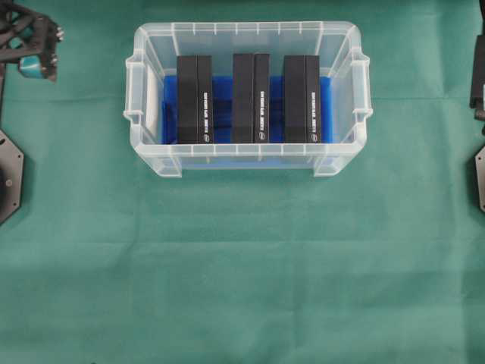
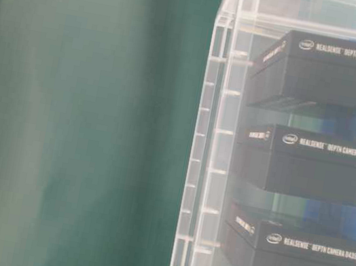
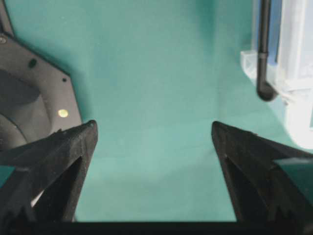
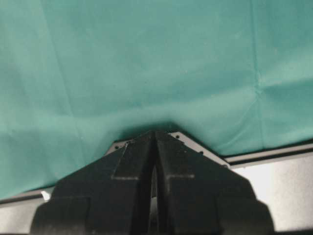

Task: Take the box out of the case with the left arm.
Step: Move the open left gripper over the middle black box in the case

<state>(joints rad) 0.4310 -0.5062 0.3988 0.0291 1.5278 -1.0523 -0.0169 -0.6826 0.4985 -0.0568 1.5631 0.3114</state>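
Nothing has been lifted yet: all three black RealSense camera boxes (image 1: 195,98) stand inside the clear case (image 1: 246,158), while the left gripper (image 3: 152,132), jaws wide and empty, hovers well left of it and the right gripper (image 4: 155,134) sits closed.

Green cloth (image 1: 242,265) over the table, plain, faint creases. Case (image 1: 151,76): clear, translucent plastic, whitish at rim and handles. Blue cloth lining (image 1: 222,95) on the case floor. Three black boxes inside: left box (image 1: 195,98), middle box (image 1: 251,98), right box (image 1: 301,98), each matte black with small white lettering and a round white logo. Left gripper (image 3: 154,129): black fingers (image 3: 63,152), teal pad (image 3: 296,171). Right gripper (image 4: 155,134): black. Dark grey base plate (image 1: 9,174) at the table's left edge.
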